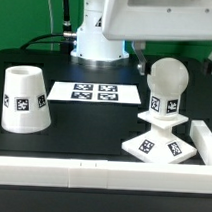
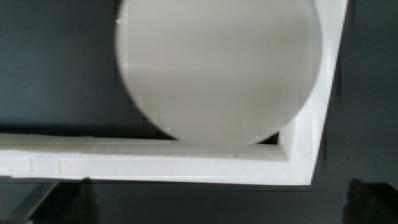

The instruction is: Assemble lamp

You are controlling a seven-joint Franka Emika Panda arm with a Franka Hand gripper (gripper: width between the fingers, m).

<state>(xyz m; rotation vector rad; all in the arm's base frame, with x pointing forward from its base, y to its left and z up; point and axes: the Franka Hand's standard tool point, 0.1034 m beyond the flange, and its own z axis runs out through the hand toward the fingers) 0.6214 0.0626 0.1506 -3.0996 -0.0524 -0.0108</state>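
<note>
The white round-headed bulb [image 1: 166, 85] stands upright on the flat stepped base [image 1: 157, 144] at the exterior view's right. The cup-like shade [image 1: 24, 98] stands mouth down at the left, apart from them. My gripper [image 1: 173, 53] hangs in front of the bulb's head, open and empty. In the wrist view the bulb's head [image 2: 222, 70] fills the upper middle of the picture. My dark fingertips [image 2: 36, 200] show wide apart at the picture's edge, around my gripper [image 2: 205, 205]. The base is hidden under the bulb there.
The marker board [image 1: 95, 92] lies flat between the shade and the robot's foot. A white rail [image 1: 91, 171] runs along the table's front and turns up the right side [image 1: 205, 138]; its corner shows in the wrist view [image 2: 267, 165].
</note>
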